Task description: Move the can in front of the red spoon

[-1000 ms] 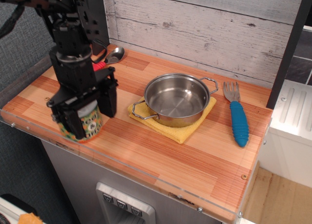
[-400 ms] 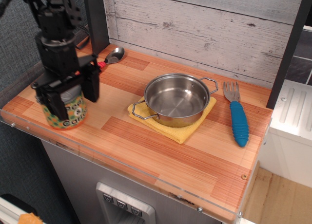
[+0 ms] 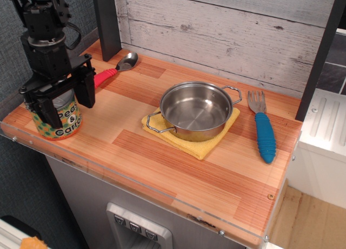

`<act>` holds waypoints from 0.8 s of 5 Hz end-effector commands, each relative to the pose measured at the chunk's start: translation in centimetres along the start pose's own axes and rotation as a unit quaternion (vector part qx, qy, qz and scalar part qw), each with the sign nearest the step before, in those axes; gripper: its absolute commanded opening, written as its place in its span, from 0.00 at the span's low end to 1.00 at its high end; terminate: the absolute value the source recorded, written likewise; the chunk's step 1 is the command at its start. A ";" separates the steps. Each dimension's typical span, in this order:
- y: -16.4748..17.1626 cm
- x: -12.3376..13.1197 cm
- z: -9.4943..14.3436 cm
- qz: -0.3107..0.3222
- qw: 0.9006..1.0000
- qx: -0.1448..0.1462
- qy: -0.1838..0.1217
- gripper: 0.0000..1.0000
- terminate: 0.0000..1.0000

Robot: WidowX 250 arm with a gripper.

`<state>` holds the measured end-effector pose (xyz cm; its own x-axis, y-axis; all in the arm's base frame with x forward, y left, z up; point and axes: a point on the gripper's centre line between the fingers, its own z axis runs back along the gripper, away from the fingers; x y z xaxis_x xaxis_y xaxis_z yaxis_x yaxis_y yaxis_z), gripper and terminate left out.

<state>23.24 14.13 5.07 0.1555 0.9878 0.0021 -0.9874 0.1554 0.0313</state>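
Wide open, the gripper (image 3: 58, 99) has its two black fingers (image 3: 85, 89) on either side of the can (image 3: 58, 117), which sits between them near the front left corner of the table (image 3: 162, 151). A second ago the gripper and the can were further to the right, closer to the pot (image 3: 195, 109). Since then they have slid left together, away from the pot, and now the can is right by the left edge. The red spoon (image 3: 111, 70) was half hidden behind the arm before, and now it shows clearly just behind the gripper and a little to its right, with its red handle pointing toward the can. So the can looks to be sitting in front of the spoon, or very nearly so, which is where it needs to go. The can is resting on the table. The yellow cloth (image 3: 203, 146) under the pot and the blue fork (image 3: 264, 132) far off to the right have not moved at all. What seems to be left is to move the gripper away from the can.
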 end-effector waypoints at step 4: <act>-8.4 -10.4 9.1 -0.424 0.901 -0.066 -0.066 1.00 0.00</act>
<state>30.64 2.54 12.32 0.8545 0.5050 0.1215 -0.5048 0.8625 -0.0341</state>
